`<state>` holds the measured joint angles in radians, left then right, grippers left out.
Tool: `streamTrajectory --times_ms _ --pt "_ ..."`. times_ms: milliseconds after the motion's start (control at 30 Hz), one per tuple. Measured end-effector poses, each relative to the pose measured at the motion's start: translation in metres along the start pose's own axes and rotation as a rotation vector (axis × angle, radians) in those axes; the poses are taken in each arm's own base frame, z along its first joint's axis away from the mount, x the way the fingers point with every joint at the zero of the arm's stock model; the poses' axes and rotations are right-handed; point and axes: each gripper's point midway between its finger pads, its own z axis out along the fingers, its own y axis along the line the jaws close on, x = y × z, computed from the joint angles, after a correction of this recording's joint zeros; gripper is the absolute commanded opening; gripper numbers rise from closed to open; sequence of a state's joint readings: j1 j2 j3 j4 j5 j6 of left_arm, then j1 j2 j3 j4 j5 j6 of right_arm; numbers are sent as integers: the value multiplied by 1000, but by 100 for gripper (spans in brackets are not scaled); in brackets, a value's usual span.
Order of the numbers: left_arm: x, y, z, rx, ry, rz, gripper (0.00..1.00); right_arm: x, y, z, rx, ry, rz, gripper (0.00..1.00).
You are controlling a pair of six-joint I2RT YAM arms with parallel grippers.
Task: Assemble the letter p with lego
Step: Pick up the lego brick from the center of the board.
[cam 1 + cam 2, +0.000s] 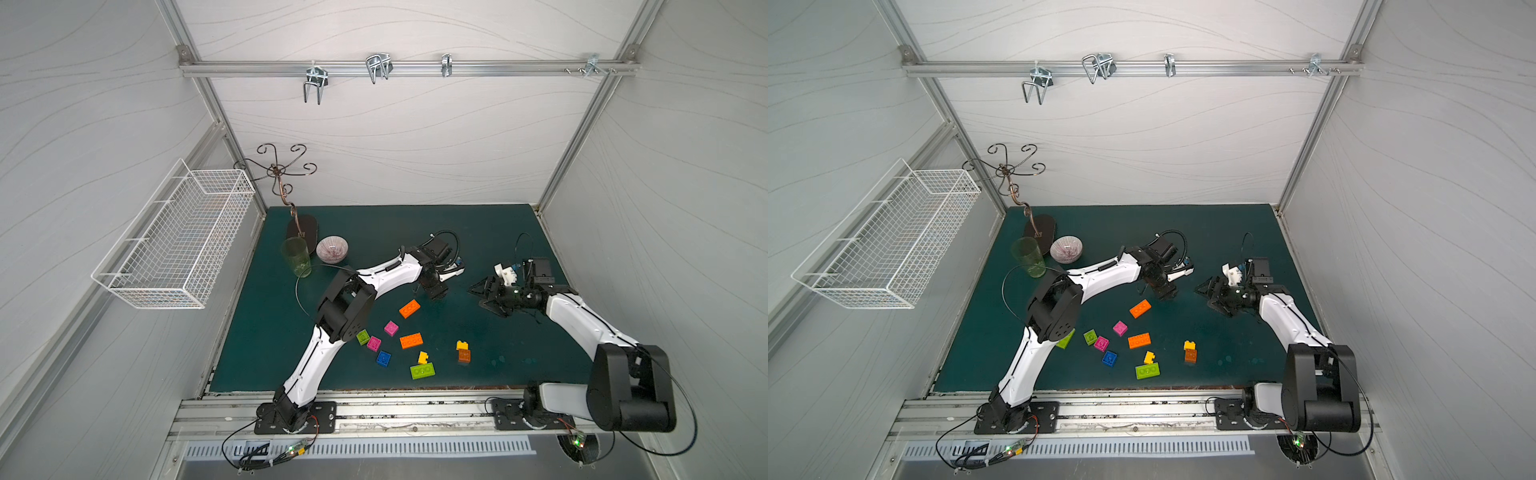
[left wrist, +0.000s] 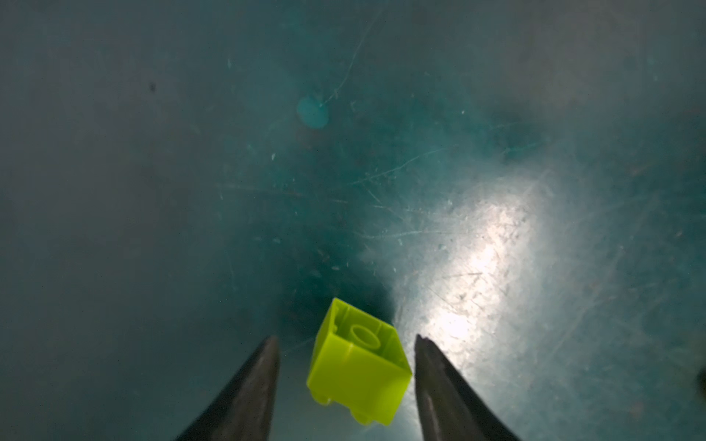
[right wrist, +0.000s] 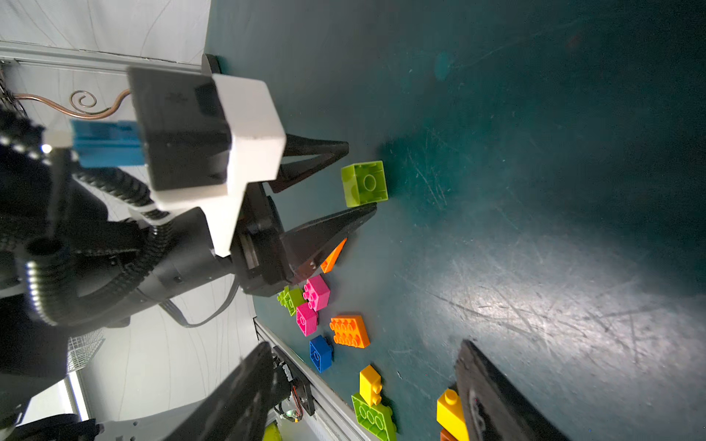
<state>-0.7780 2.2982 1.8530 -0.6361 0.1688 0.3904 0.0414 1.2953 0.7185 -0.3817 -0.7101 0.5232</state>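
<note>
Left wrist view looks past the left end effector (image 2: 345,338), whose jaws stand partly apart on either side of a lime green square brick (image 2: 359,366). A narrow gap shows at each side, so it is not clamped. This brick is tilted, its hollow underside showing; whether it rests on the surface (image 2: 153,229) cannot be told. In both top views this end effector points down over the middle of the dark green surface, just beyond an orange oblong brick (image 1: 409,308).

The right end effector (image 1: 474,298) hovers near it, jaws spread wide and empty.

Closer to the arm bases the rest of the lego lies loose. It includes two magenta squares (image 1: 391,328) (image 1: 374,343), a second orange oblong (image 1: 411,340), another lime square (image 1: 363,337) and a blue square (image 1: 384,358). A small yellow brick (image 1: 423,357) sits beside a lime oblong (image 1: 422,370), and another yellow piece (image 1: 462,345) touches a dark orange one (image 1: 464,355).

Toward the far left corner stand a patterned bowl (image 1: 331,249), a green tumbler (image 1: 296,257) and a curled metal stand (image 1: 286,183). A white wire basket (image 1: 178,237) hangs on the left wall.
</note>
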Motion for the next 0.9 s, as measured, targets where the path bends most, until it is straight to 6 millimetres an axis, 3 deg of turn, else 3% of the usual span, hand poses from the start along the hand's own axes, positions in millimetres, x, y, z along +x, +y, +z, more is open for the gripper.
streamTrajectory --times_ms 367,667,900 --pt "16 -7 8 27 44 -27 51 -1 -3 4 -2 11 9 76" --pt "18 -11 9 39 27 -59 33 0 -4 6 -11 15 9 78" --pt "40 -25 -8 52 4 -110 33 5 -1 11 -40 49 13 78"
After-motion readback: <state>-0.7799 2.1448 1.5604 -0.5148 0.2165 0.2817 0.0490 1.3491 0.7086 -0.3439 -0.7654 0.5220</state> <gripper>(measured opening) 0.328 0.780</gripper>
